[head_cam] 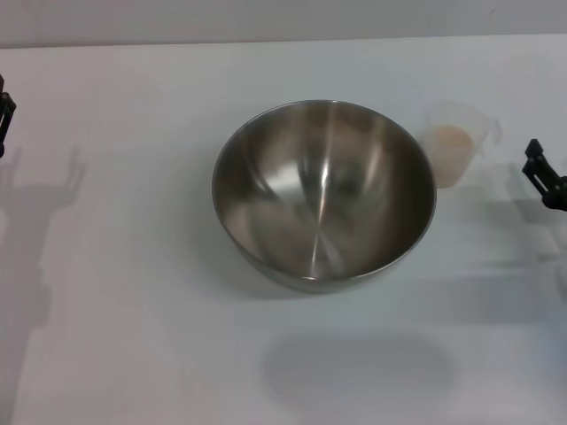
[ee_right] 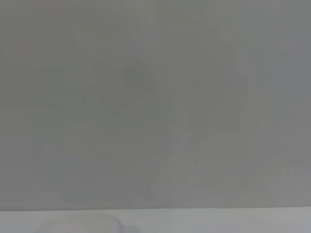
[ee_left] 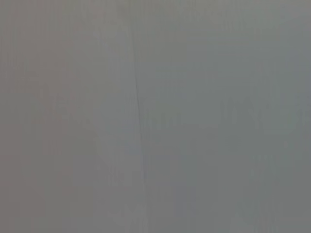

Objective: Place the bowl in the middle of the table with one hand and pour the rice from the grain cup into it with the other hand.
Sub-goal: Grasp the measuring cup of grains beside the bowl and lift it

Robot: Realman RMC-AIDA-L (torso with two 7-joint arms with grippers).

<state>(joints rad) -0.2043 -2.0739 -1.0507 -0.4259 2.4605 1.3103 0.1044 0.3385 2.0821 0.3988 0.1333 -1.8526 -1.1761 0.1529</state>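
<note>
We judge the task half done. The bowl [head_cam: 323, 195] stands empty near the middle of the table [head_cam: 133, 336], so placing looks finished; pouring is left. The cup [head_cam: 456, 142] stands upright just beside the bowl on its right, the rice [head_cam: 450, 137] a pale beige heap inside. The bowl is round brushed steel, shiny within; the cup is clear plastic with a flared rim. The left gripper [head_cam: 4, 115] and right gripper [head_cam: 542, 175] sit at the table's edges, holding nothing; their fingers are spread.
</note>
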